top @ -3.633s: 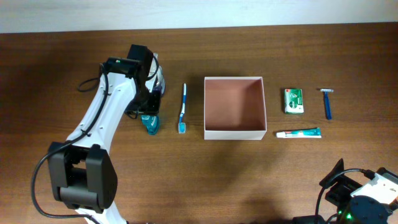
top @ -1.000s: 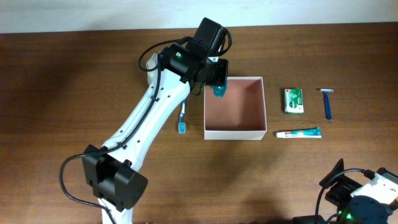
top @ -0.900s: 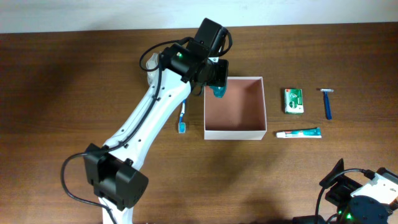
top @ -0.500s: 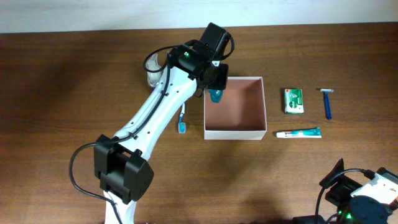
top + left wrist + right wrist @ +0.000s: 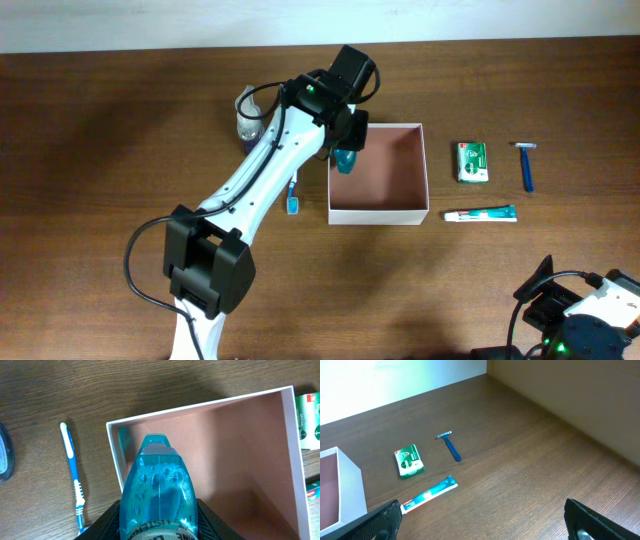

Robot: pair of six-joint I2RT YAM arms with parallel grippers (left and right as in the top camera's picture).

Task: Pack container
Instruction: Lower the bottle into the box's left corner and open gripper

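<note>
While the left pincer (image 5: pixel 159 527) grips a teal mouthwash bottle (image 5: pixel 159 480), the container (image 5: pixel 200 404) lies just below and ahead of it, with the bottle's tip over its left wall. A blue toothbrush (image 5: pixel 74 480) lies to this pincer's left. The right pincer (image 5: pixel 487 517) gapes wide and holds nothing, the container off to its left.

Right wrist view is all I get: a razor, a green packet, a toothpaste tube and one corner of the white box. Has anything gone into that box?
Observer: Nothing lies on its floor. The left gripper holds a blue mouthwash bottle over the left side of the container.
Operator: Is anything lying on the far side of the box from me?
Observer: Yes, a blue toothbrush lies on the table there, clear of the container's wall.
</note>
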